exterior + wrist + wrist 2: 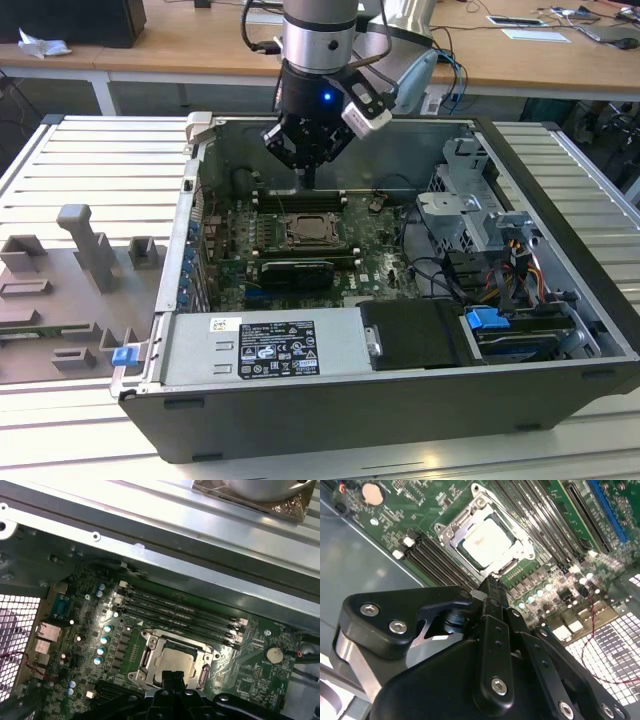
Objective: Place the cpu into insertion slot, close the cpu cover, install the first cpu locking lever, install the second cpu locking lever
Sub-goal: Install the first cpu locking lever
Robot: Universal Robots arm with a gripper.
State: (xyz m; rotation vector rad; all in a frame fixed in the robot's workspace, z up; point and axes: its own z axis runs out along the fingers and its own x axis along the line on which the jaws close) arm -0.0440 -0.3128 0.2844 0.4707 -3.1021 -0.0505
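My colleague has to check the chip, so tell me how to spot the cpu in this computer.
Look inside the open computer case at the green motherboard. Near its middle, beside the long black memory slots, sits the cpu: the one flat, pale silver square, framed in metal.

A light wooden desk (170,45) runs along the back, behind the ribbed aluminium worktable (100,160).
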